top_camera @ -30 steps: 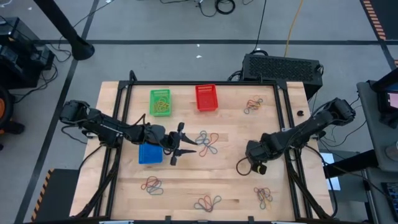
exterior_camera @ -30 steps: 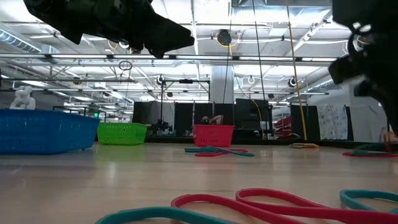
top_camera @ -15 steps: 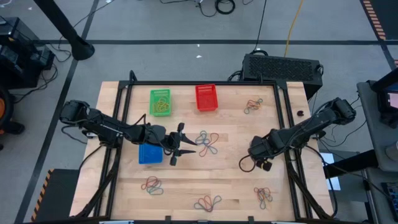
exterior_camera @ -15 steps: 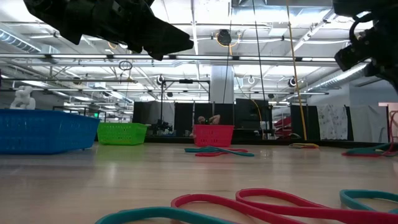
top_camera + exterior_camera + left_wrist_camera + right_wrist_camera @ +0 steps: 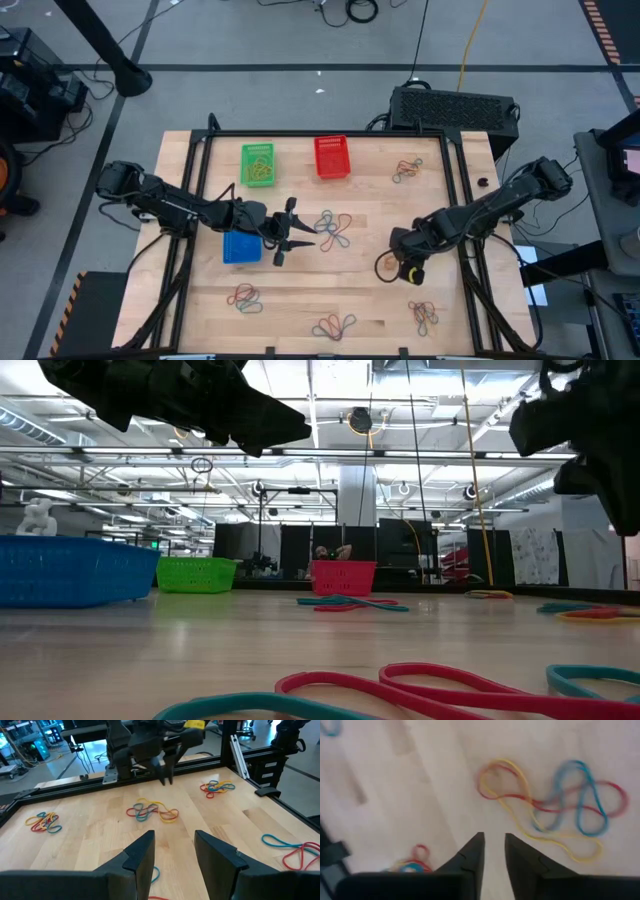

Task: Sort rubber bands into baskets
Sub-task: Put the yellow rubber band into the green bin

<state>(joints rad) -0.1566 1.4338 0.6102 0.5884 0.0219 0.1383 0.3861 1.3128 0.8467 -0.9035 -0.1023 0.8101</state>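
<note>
Three baskets stand on the wooden table: green point(image 5: 258, 165) with yellow bands in it, red point(image 5: 332, 157) and blue point(image 5: 241, 247). My right gripper point(image 5: 493, 842) hangs over the table's right half, pointing down, open, with nothing between its fingers. Below and beside it a tangle of yellow, red and blue rubber bands point(image 5: 550, 805) lies flat on the wood point(image 5: 590, 613). My left gripper point(image 5: 174, 845) hovers open beside the blue basket, pointing level toward the table's right, with a middle pile of bands point(image 5: 333, 228) just in front of it.
More band piles lie at the far right point(image 5: 405, 168), near left point(image 5: 245, 296), near middle point(image 5: 335, 325) and near right point(image 5: 425, 315). A black frame rail point(image 5: 455, 200) runs along the table's right side. Bare wood lies between the piles.
My right gripper has risen from the table. Half a second ago a red band hung stretched up below it; now that band has fallen and lies flat with the yellow and blue ones.
</note>
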